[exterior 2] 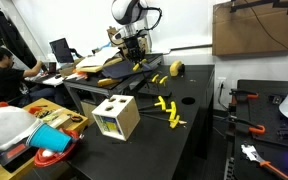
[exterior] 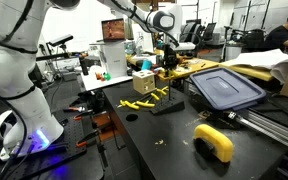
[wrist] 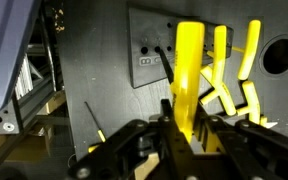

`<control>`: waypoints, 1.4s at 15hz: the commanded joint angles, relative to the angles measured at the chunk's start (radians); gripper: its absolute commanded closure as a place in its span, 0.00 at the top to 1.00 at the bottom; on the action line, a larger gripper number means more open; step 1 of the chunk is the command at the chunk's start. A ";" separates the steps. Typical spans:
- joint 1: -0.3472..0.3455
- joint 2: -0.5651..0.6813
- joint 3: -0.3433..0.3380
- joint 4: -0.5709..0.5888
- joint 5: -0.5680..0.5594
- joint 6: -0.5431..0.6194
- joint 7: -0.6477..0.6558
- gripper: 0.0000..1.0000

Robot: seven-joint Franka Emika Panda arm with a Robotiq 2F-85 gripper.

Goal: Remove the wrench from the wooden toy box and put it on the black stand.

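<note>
My gripper [wrist: 184,118] is shut on a long yellow toy wrench [wrist: 188,60] that points away from the jaws. In both exterior views the gripper [exterior: 167,66] [exterior 2: 134,58] hangs above the black table, past the wooden toy box [exterior: 143,83] [exterior 2: 116,117] and apart from it. The box is pale wood with round holes in its sides. A low flat black stand [exterior: 169,107] lies on the table just below and in front of the gripper. Several loose yellow toy tools [exterior: 160,94] [exterior 2: 170,110] [wrist: 234,70] lie beside it.
A blue-grey bin lid [exterior: 227,88] lies beyond the stand. A yellow-and-black power tool [exterior: 214,141] [exterior 2: 177,68] rests near the table edge. Red-handled tools [exterior 2: 246,99] lie on a side table. A cluttered bench with cups [exterior 2: 44,140] and a person [exterior 2: 2,72] are off to one side.
</note>
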 commanded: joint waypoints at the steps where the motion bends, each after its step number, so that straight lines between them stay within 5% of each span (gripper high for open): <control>1: -0.012 0.013 0.003 0.027 0.010 0.016 -0.026 0.06; 11: -0.001 0.008 -0.001 0.010 -0.002 0.013 0.002 0.06; 12: -0.001 0.009 -0.001 0.010 -0.002 0.013 0.002 0.22; 21: -0.001 0.019 -0.001 0.009 -0.002 0.013 0.003 0.22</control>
